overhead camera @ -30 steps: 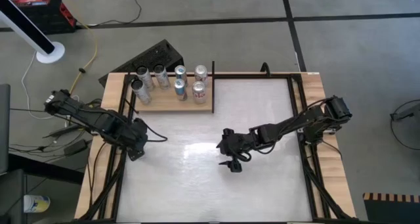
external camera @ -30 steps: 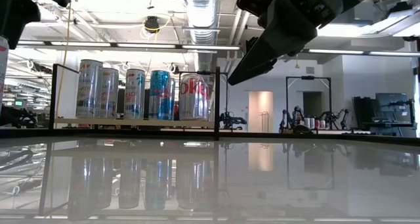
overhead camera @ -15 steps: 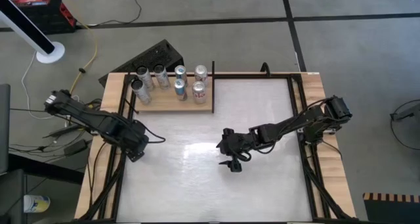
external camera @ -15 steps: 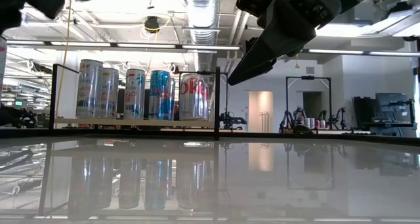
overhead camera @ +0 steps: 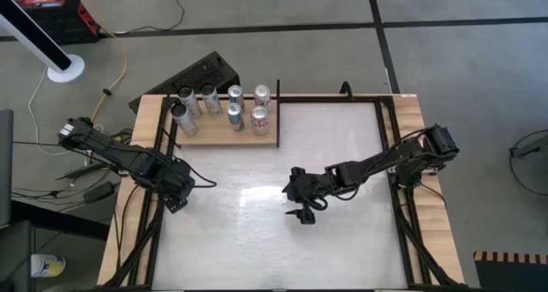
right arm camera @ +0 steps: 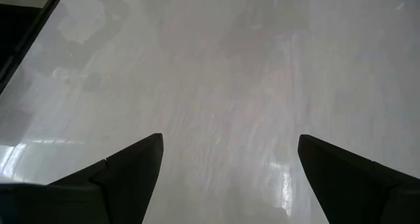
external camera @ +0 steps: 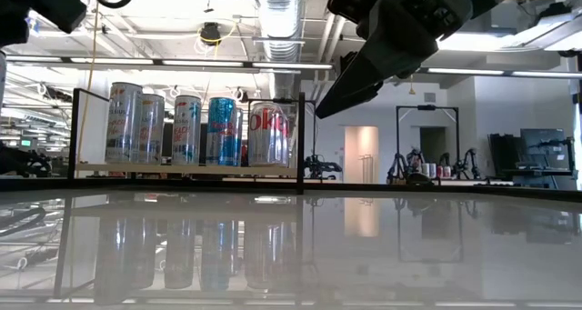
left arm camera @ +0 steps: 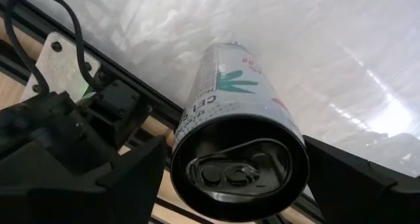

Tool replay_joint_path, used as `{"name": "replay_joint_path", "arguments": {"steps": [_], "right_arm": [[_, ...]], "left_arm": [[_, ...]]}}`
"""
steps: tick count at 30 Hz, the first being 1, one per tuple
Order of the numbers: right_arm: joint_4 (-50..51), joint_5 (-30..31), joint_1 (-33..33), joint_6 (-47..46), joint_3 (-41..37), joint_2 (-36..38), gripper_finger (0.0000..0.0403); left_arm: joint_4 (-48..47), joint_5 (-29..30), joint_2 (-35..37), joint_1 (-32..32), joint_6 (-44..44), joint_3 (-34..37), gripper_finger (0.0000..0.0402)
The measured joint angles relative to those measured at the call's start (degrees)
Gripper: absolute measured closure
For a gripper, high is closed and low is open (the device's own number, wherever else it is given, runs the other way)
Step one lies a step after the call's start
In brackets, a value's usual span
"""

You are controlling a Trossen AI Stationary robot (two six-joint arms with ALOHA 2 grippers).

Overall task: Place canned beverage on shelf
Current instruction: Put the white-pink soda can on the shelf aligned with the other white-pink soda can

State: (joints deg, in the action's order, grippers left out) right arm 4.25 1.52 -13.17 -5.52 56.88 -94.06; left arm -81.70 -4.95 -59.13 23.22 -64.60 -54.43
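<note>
The shelf, a light-brown board with thin black bars, sits at the table's far left and also shows in the low view. Several cans stand upright on it. My left gripper is near the table's left edge, on the near side of the shelf. It is shut on a white can with a green leaf mark. My right gripper hangs open and empty over the middle of the table, and only white tabletop shows between its fingers. My left gripper pinches the can between its two fingers, on the side wall just below the top rim. The fingers come from above, pointing down along the can. The can's tab end faces the wrist and its body reaches down toward the tabletop beside the left rail.
Black rails run along the table's left and right sides. A black crate lies on the floor beyond the far left corner. The white tabletop right of the shelf is open.
My left gripper has shifted a little toward the table's left edge with the can. In the low view the can has slid out past the picture's left edge.
</note>
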Motion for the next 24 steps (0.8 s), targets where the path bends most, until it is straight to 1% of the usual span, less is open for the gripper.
{"name": "replay_joint_path", "arguments": {"steps": [3,8,12,14,17,20,24], "right_arm": [[0.0,0.0,0.4,0.0,0.0,0.0,0.0023],[0.0,0.0,1.1,0.0,0.0,0.0,0.0023],[0.0,0.0,1.4,0.0,0.0,0.0,0.0023],[-0.1,0.0,1.5,0.1,0.0,0.0,0.0023],[-0.4,0.0,1.9,0.2,0.0,0.0,0.0023],[-0.6,0.0,2.4,0.5,0.0,0.0,0.0023],[-1.2,0.0,2.9,1.0,0.0,0.0,0.0023]], "left_arm": [[0.2,0.0,0.0,0.0,0.2,0.0,0.0103],[0.2,-0.3,0.0,0.0,2.2,0.0,0.0167],[0.7,0.3,0.0,-0.5,5.2,0.0,0.0168],[2.0,0.9,0.0,-1.4,8.1,0.0,0.0168],[7.1,2.4,0.1,-3.2,13.7,-0.2,0.0168],[13.1,2.7,-0.2,-5.3,20.5,0.0,0.0168],[15.3,2.6,-0.5,-7.6,28.8,-1.1,0.0168]]}}
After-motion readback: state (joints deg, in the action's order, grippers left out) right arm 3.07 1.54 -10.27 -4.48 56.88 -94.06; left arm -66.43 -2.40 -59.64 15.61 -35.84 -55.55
